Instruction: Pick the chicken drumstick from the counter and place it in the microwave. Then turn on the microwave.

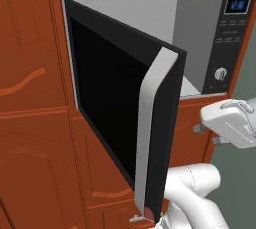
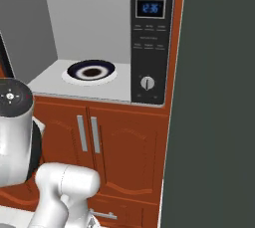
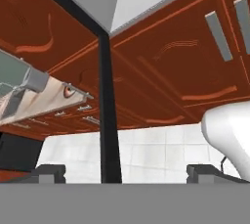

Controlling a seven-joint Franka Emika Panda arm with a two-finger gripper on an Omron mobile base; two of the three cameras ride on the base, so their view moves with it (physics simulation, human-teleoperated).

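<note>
The microwave point(image 1: 200, 38) stands open, its black glass door point(image 1: 115, 103) swung far out to the left. Its grey cavity holds a round dark-rimmed plate point(image 2: 91, 71). The control panel point(image 2: 149, 48) with blue display and round knob point(image 2: 147, 82) is to the right of the cavity. My gripper point(image 3: 127, 174) is open with nothing between its widely spread tips. It sits below the cavity, facing the door's dark edge point(image 3: 108, 120) and the cabinets. My white hand point(image 1: 230, 120) hovers right of the door, under the panel. The counter point(image 3: 44, 98) appears tilted at the left. The chicken drumstick is out of view.
Reddish-brown cabinet doors with silver handles point(image 2: 87, 133) lie under the microwave. A dark grey wall point(image 2: 219, 97) stands right of the microwave. The open door juts out close to the arm's elbow point(image 1: 192, 183). A pale tiled floor point(image 3: 161, 145) lies below.
</note>
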